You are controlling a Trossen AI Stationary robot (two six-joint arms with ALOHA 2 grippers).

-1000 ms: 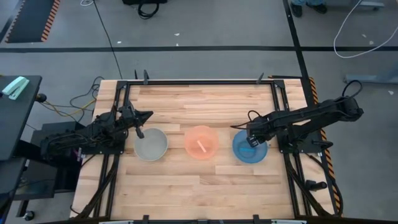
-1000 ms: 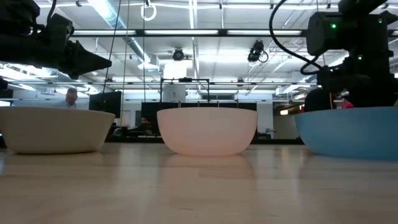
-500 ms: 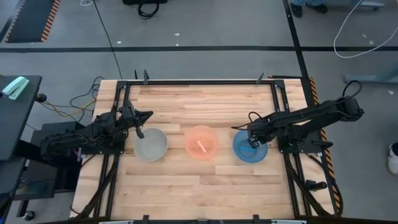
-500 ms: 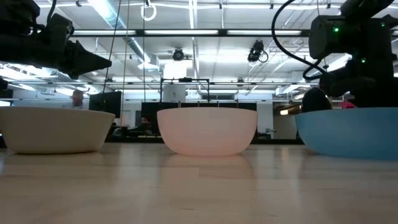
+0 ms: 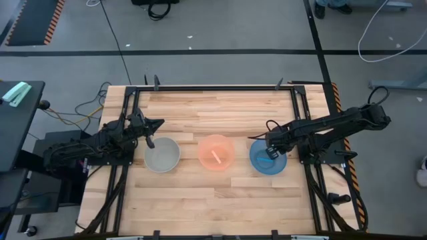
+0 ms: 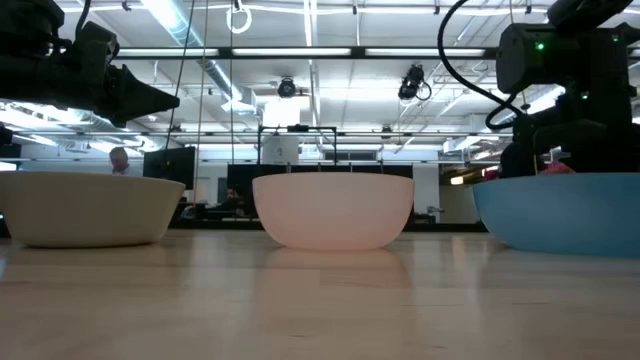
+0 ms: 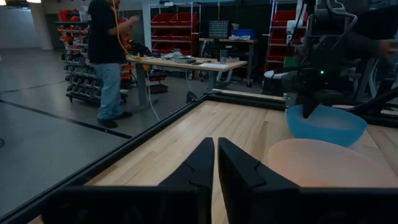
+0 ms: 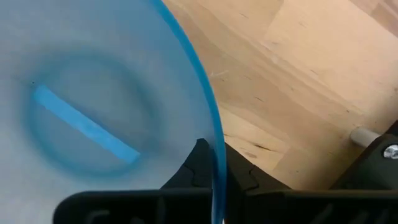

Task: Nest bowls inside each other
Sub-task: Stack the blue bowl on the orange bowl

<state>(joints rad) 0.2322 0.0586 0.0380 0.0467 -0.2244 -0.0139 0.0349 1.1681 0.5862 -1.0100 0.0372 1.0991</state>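
Observation:
Three bowls stand in a row on their bases on the wooden table: a grey-white bowl [image 5: 162, 155], a salmon-orange bowl [image 5: 216, 153] and a blue bowl [image 5: 268, 160]. In the low view the order is the same: grey-white bowl [image 6: 90, 208], salmon-orange bowl [image 6: 333, 210], blue bowl [image 6: 560, 212]. My right gripper [image 5: 270, 151] [image 8: 214, 163] reaches down into the blue bowl and is shut on it. My left gripper [image 5: 149, 141] [image 7: 216, 163] is shut and hovers by the far left rim of the grey-white bowl, touching nothing. My right gripper holds the blue bowl by its rim [image 8: 213, 142], with one finger [image 8: 198, 155] inside the bowl and one outside. The fingers come from above, pointing down. The bowl sits upright with its base [image 6: 560, 245] on the table.
A black metal frame [image 5: 213, 87] runs round the table. Bare wood lies on the far and near sides of the bowl row. A person [image 7: 107, 59] stands in the room beyond the table's far side, among shelves and a work table.
My right gripper has sunk a little at the blue bowl's rim. The bowls and my left arm have stayed where they were.

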